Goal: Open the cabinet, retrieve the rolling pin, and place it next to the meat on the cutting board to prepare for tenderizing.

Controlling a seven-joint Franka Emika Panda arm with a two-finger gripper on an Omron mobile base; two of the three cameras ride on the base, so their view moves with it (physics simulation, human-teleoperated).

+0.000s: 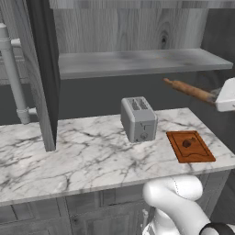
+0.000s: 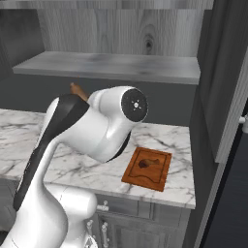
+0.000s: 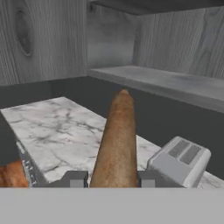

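Open cabinet (image 1: 137, 32) above the counter (image 1: 69, 151): left door (image 1: 39, 69) swung out with a pale bar handle (image 1: 13, 73), grey shelf (image 1: 137, 62) bare, right door (image 2: 220, 72) swung out too

Marble counter below, with the toaster (image 1: 138, 119) near the middle, towards the back edge, and the board (image 1: 190, 146) at the right end near the front edge

Meat (image 1: 187, 143) lying on the board, about at its middle, small and dark

Pin (image 1: 190, 90) held in the air above the counter's right end, higher than the board and below the shelf, tilted with its free handle up and to the left

Gripper (image 3: 113, 179) closed around the pin, one finger (image 3: 74, 179) on each side of the wood

No brands, labels or writing legible anywhere
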